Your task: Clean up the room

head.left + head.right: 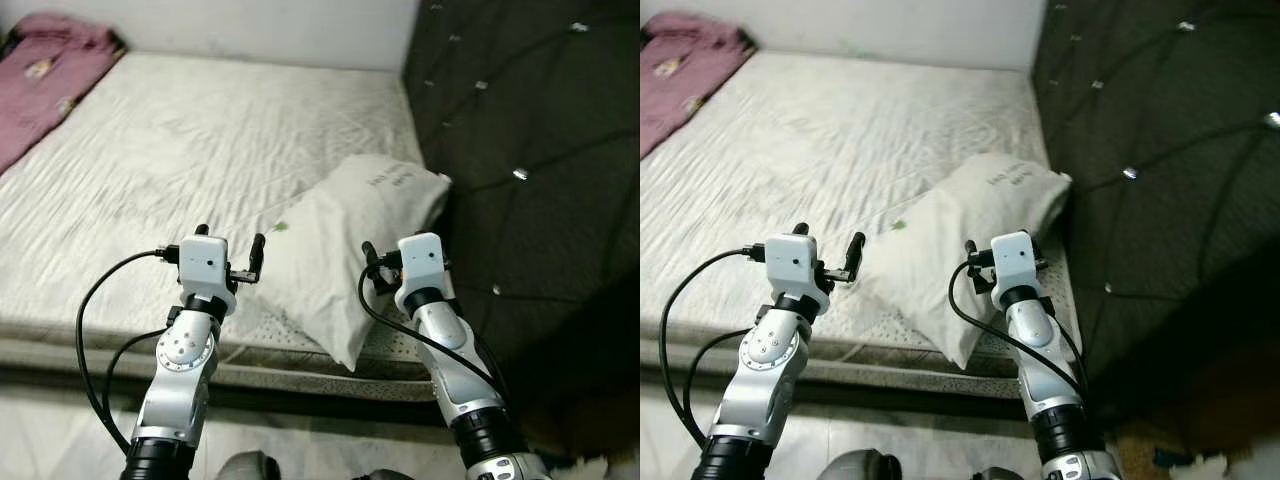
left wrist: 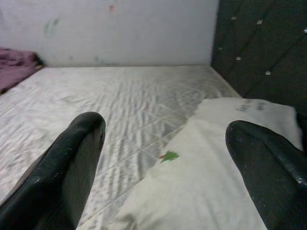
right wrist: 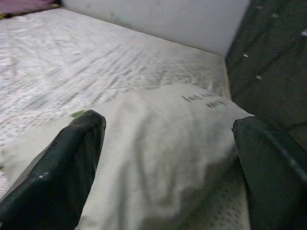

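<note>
My left gripper (image 1: 230, 245) and right gripper (image 1: 385, 262) hovered with fingers spread, grasping nothing. Between them, at centre frame, the soft, wrinkled white pillow (image 1: 345, 245) lay on the quilted mattress (image 1: 170, 150), overhanging its near edge beside the tufted dark headboard (image 1: 530, 130).

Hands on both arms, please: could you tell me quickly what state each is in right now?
Left hand: open, holding nothing, at the pillow's near corner.
Right hand: open, holding nothing, fingers above the pillow's right edge.
</note>
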`<state>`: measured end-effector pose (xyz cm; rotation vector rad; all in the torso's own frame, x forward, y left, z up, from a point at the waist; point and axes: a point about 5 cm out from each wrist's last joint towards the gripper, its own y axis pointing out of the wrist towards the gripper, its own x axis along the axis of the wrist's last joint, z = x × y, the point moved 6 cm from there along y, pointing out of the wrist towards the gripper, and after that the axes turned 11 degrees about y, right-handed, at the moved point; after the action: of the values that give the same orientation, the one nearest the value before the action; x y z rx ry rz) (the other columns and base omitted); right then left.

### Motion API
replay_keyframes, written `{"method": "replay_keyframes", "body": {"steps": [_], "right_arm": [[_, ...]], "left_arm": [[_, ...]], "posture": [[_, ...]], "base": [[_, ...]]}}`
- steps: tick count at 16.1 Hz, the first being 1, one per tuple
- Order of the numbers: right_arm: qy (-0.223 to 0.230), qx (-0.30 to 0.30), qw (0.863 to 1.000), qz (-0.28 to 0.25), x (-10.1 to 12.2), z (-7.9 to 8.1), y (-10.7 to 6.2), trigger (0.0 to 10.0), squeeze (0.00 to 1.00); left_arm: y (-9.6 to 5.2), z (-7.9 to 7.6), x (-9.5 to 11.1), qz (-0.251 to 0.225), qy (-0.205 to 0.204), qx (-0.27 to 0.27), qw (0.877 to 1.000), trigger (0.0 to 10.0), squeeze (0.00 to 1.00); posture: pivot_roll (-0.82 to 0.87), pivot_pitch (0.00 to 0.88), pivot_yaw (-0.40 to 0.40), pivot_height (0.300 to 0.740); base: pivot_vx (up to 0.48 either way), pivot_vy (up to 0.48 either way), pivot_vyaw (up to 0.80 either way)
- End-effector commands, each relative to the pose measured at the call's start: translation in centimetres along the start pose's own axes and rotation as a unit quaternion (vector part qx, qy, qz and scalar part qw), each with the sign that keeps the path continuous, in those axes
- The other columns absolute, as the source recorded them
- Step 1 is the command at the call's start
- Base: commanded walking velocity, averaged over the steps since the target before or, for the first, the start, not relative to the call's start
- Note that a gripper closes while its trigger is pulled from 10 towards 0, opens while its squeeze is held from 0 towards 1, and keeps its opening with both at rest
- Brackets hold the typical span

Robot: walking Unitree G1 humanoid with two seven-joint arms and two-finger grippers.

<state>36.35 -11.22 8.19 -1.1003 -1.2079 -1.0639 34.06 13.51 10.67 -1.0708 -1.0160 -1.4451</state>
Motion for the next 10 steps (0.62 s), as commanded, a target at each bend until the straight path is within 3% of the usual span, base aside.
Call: {"method": "replay_keyframes", "body": {"steps": [1, 10], "right_arm": [[0.0, -0.001, 1.0, -0.002, 0.19, -0.05, 0.0, 10.0, 0.0], [0.005, -0.012, 1.0, -0.002, 0.22, -0.41, 0.1, 10.0, 0.0]], "left_arm": [[-0.04, -0.08, 0.15, -0.003, 0.004, -0.005, 1.0, 10.0, 0.0], [0.11, -0.08, 0.1, -0.001, 0.004, -0.006, 1.0, 10.0, 0.0]], "posture": [[0.05, 0.0, -0.014, 0.74], [0.05, 0.0, -0.011, 0.74]], "base": [[0.0, 0.0, 0.0], [0.0, 0.0, 0.0]]}}
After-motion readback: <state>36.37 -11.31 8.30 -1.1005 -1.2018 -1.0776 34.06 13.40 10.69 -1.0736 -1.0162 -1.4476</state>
